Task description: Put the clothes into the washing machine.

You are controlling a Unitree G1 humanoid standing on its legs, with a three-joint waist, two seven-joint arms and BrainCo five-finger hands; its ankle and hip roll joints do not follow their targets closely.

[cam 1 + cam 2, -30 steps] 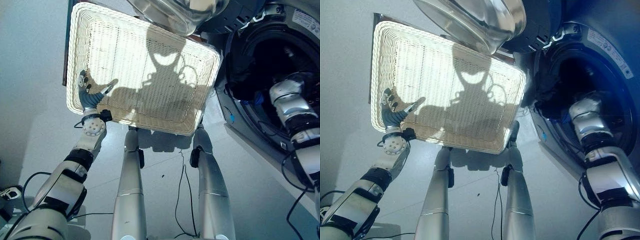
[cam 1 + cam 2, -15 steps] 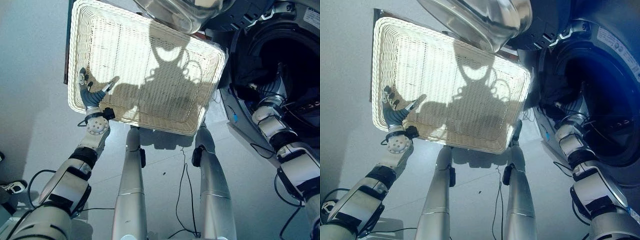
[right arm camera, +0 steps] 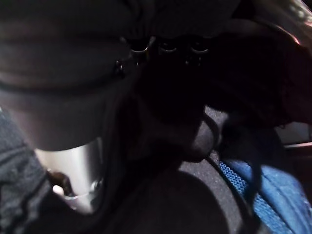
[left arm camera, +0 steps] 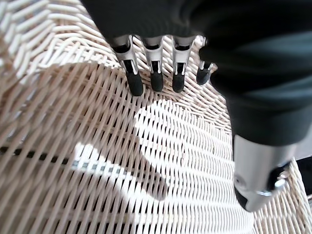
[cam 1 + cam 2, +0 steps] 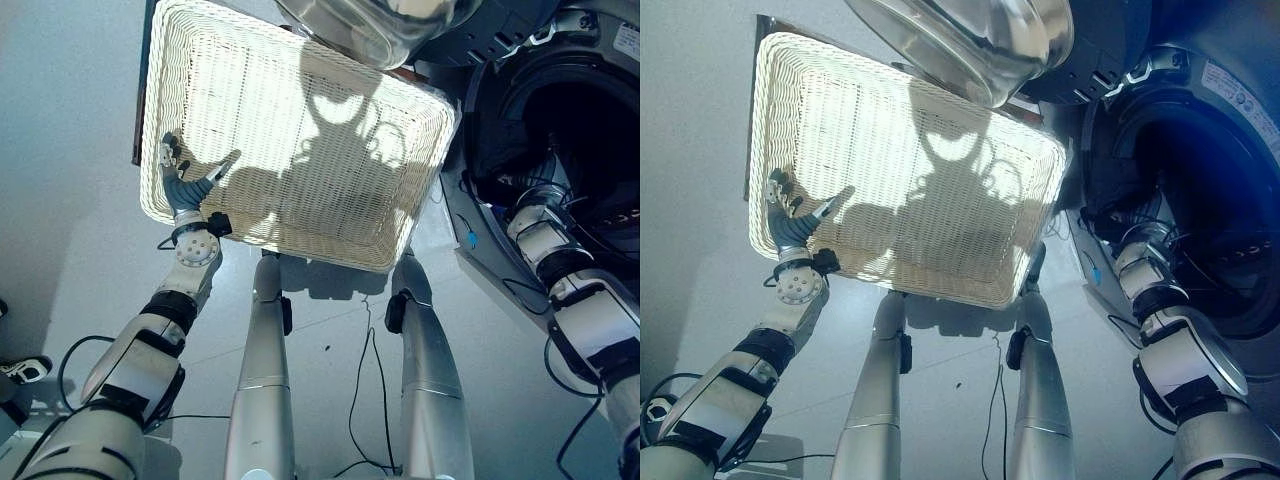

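Note:
A white wicker basket (image 5: 290, 120) sits raised above the floor with no clothes in it. My left hand (image 5: 178, 185) rests open at its near left corner, its fingers (image 4: 156, 73) straight over the weave. The washing machine's drum (image 5: 590, 120) gapes dark at the right. My right arm (image 5: 545, 235) reaches into its lower left part. In the right wrist view my right hand (image 3: 73, 73) is pushed into dark cloth (image 3: 195, 141), where its fingers show only dimly. Blue cloth (image 3: 273, 195) lies beside the dark cloth.
The machine's round glass door (image 5: 370, 25) hangs open above the basket's far right edge. A dark board (image 5: 137, 120) shows under the basket's left side. Pale floor (image 5: 60, 150) stretches to the left of the basket.
My right arm has moved lower in the drum toward the lower left of its opening. My left hand has stayed at the basket's corner.

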